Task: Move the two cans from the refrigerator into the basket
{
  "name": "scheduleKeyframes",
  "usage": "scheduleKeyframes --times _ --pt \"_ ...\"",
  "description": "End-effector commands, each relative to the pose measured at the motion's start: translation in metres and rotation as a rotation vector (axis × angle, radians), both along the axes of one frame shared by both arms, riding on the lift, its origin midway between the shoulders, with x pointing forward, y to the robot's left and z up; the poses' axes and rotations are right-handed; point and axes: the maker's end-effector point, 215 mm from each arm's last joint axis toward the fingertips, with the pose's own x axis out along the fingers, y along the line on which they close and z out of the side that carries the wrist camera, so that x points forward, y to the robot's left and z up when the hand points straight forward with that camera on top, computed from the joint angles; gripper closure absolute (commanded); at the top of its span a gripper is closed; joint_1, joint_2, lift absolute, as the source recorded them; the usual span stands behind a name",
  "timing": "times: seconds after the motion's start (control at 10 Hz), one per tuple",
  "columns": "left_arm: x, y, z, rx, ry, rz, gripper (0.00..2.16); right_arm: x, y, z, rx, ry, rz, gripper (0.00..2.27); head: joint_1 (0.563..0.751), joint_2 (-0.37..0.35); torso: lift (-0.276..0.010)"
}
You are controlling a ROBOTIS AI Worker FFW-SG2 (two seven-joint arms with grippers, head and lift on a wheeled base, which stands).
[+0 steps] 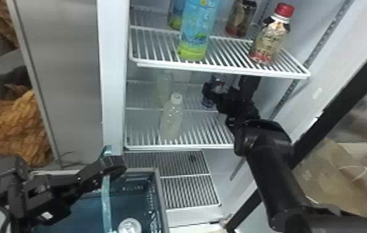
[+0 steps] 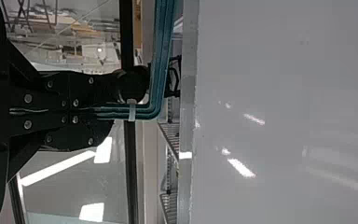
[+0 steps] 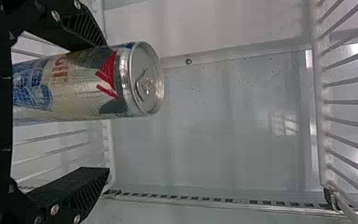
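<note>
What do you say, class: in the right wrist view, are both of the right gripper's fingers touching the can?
No, a wide gap separates the can from one of the right gripper's fingers.

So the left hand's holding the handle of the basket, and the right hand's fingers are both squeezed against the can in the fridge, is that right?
Not quite: the right wrist view shows the right hand spread wide, with a clear gap between the can and one finger. The rest holds: the left hand has the handle of the basket.
</note>
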Motion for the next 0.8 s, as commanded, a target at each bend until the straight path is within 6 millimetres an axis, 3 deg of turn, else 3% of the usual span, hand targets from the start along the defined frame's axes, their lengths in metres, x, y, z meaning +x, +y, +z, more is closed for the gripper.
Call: scheduleKeyframes --times 0.0,0.2,0.7 --pt "0.002 -0.001 0.001 0.001 -0.002 0.003 1.20 0.000 0.000 -0.008 0.010 0.027 0.004 0.66 0.683 -0.294 -0.218" --pt "0.001 -0.001 0.001 -0.003 0.000 0.003 1.20 -0.001 -0.001 -0.010 0.002 0.034 0.006 1.29 0.686 -0.296 -0.218" --pt "0.000 0.000 0.001 -0.009 0.003 0.006 1.20 -0.006 0.004 0.004 -0.044 -0.007 0.021 1.27 0.688 -0.293 -0.218"
